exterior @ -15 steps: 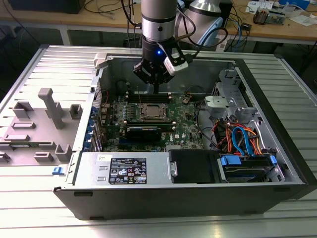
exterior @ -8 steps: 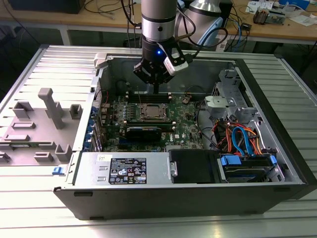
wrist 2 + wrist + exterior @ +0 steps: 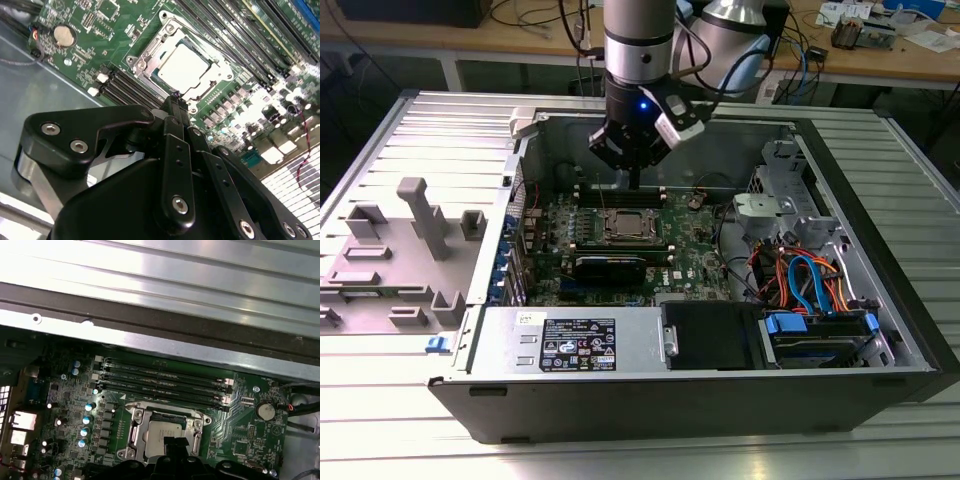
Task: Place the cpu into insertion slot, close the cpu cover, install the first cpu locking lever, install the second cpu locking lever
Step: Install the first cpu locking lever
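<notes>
The cpu (image 3: 186, 65) lies flat in the insertion slot (image 3: 134, 61) on the green board, its dull silver top showing through the window of the cpu cover (image 3: 159, 50). The cover lies down flat around the chip. My gripper (image 3: 175, 97) is shut with nothing between its black fingers. Its tip hovers just above the socket's edge on the side of the memory slots. In the exterior view the gripper (image 3: 634, 182) hangs over the cpu (image 3: 623, 226) inside the open case. The first wrist view has the gripper tip (image 3: 175, 442) overlapping the near edge of the cpu (image 3: 161, 431).
Long black memory slots (image 3: 165, 382) run beside the socket. The open computer case (image 3: 880, 300) walls the board in, with orange and blue cables (image 3: 805, 280) at the exterior view's right. A grey fixture (image 3: 420, 215) stands on the table at the exterior view's left.
</notes>
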Robot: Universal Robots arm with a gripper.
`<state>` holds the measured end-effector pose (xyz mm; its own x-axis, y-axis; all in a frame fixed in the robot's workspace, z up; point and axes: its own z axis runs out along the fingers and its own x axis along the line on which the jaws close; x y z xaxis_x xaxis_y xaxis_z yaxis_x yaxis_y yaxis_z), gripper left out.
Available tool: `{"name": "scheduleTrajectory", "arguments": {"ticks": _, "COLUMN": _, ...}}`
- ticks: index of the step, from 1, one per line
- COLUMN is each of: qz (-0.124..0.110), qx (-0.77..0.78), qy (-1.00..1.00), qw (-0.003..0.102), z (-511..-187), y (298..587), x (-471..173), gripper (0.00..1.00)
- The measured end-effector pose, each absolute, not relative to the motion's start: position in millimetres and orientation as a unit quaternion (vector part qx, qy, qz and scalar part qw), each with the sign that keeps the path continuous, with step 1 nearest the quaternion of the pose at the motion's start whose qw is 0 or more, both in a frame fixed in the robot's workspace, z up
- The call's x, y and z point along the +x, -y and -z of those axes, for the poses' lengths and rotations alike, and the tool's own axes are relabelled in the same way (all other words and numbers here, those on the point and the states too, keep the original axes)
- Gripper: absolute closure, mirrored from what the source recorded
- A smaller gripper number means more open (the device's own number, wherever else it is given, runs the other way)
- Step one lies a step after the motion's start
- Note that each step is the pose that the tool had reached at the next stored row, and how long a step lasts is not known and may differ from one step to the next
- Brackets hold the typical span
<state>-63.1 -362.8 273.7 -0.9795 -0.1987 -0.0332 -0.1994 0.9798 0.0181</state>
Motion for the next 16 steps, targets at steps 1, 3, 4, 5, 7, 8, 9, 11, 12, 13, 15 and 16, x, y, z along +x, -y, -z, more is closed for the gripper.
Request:
{"name": "scheduleTrajectory", "arguments": {"ticks": 1, "qz": -0.011, "qx": -0.107, "qy": -0.994, "qw": 0.016, "z": -273.6, "y": 362.9, "x": -63.2, "gripper": 0.89}}
{"name": "scheduleTrajectory", "arguments": {"ticks": 3, "qz": -0.011, "qx": -0.112, "qy": -0.994, "qw": 0.016, "z": -273.3, "y": 362.8, "x": -66.3, "gripper": 0.89}}
{"name": "scheduleTrajectory", "arguments": {"ticks": 4, "qz": -0.011, "qx": -0.113, "qy": -0.993, "qw": 0.016, "z": -273.1, "y": 362.9, "x": -68.2, "gripper": 0.89}}
{"name": "scheduleTrajectory", "arguments": {"ticks": 5, "qz": -0.011, "qx": -0.113, "qy": -0.993, "qw": 0.016, "z": -272.9, "y": 362.9, "x": -70.5, "gripper": 0.89}}
{"name": "scheduleTrajectory", "arguments": {"ticks": 7, "qz": -0.011, "qx": -0.111, "qy": -0.994, "qw": 0.015, "z": -272.0, "y": 362.7, "x": -71.2, "gripper": 0.89}}
{"name": "scheduleTrajectory", "arguments": {"ticks": 8, "qz": -0.011, "qx": -0.107, "qy": -0.994, "qw": 0.016, "z": -271.4, "y": 362.7, "x": -71.2, "gripper": 0.89}}
{"name": "scheduleTrajectory", "arguments": {"ticks": 9, "qz": -0.011, "qx": -0.102, "qy": -0.995, "qw": 0.016, "z": -271.0, "y": 362.7, "x": -71.3, "gripper": 0.89}}
{"name": "scheduleTrajectory", "arguments": {"ticks": 11, "qz": -0.011, "qx": -0.08, "qy": -0.997, "qw": 0.016, "z": -270.1, "y": 362.7, "x": -71.4, "gripper": 0.89}}
{"name": "scheduleTrajectory", "arguments": {"ticks": 12, "qz": -0.011, "qx": -0.073, "qy": -0.997, "qw": 0.016, "z": -270.0, "y": 362.7, "x": -71.3, "gripper": 0.89}}
{"name": "scheduleTrajectory", "arguments": {"ticks": 13, "qz": -0.011, "qx": -0.067, "qy": -0.998, "qw": 0.016, "z": -269.9, "y": 362.6, "x": -71.3, "gripper": 0.89}}
{"name": "scheduleTrajectory", "arguments": {"ticks": 15, "qz": -0.01, "qx": -0.051, "qy": -0.999, "qw": 0.016, "z": -269.7, "y": 362.7, "x": -71.3, "gripper": 0.89}}
{"name": "scheduleTrajectory", "arguments": {"ticks": 16, "qz": -0.01, "qx": -0.042, "qy": -0.999, "qw": 0.016, "z": -269.6, "y": 362.6, "x": -71.3, "gripper": 0.89}}
